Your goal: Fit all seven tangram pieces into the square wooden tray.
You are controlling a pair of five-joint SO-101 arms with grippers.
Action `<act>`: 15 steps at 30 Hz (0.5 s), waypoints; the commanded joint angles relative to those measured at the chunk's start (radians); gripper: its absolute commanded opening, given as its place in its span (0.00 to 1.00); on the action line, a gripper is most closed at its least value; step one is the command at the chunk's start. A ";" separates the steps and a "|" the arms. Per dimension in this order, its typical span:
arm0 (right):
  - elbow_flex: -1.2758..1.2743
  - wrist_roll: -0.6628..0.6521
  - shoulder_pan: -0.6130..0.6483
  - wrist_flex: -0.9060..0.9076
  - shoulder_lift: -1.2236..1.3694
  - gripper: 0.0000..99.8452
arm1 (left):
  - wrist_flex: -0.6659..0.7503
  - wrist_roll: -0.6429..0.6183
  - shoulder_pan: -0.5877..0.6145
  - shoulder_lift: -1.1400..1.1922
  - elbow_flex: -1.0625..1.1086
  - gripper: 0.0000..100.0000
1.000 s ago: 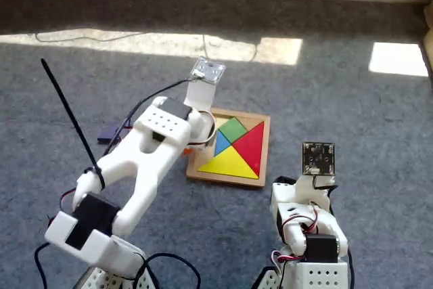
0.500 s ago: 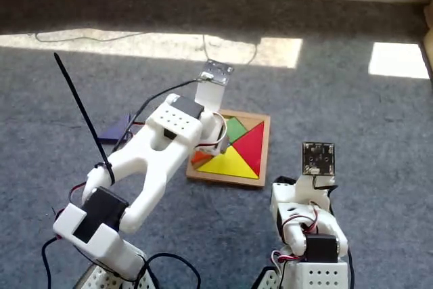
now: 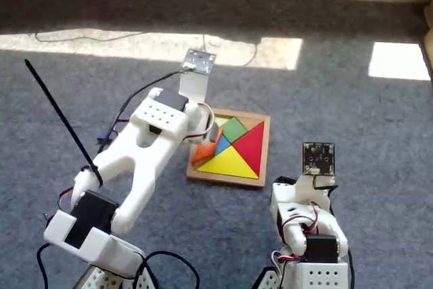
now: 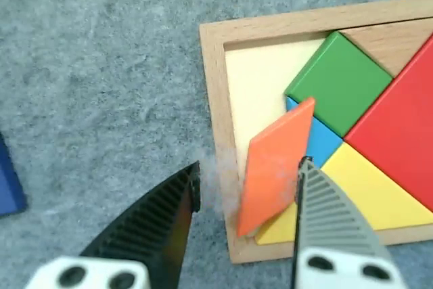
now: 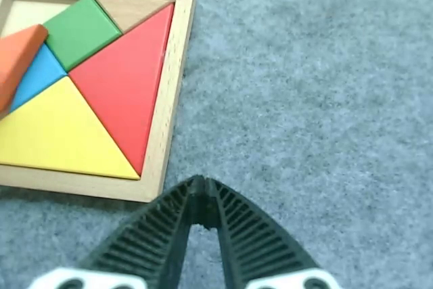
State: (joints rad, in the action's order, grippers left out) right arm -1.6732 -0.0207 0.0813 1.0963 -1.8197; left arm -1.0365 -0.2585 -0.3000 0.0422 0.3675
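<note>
Parallelogram [image 4: 277, 147], orange, lies tilted over tray [image 4: 215, 99] edge inside spread left pincer [image 4: 249, 166].

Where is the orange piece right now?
In the high view the orange piece lies slanted over the tray's left edge, overlapping the blue piece and the yellow piece, inside the open left hand.

Left arm [image 3: 145, 147] stretched forward, jaws apart; right arm [image 3: 308, 225] folded back, jaws together
</note>
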 commanded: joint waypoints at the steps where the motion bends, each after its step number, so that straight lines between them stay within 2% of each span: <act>1: -0.151 0.000 -0.010 0.002 -0.015 0.01 | 0.002 -0.011 0.033 -0.041 -0.053 0.23; 9: -0.151 0.000 -0.010 0.002 -0.015 0.01 | -0.003 0.005 0.039 0.088 -0.056 0.23; 15: -0.151 0.000 -0.010 0.002 -0.015 0.01 | -0.005 0.032 0.031 0.093 -0.030 0.23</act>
State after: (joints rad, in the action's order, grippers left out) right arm -1.6732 -0.0207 0.0813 1.0963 -1.8197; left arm -1.0365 -0.2355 -0.2754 0.1373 0.3521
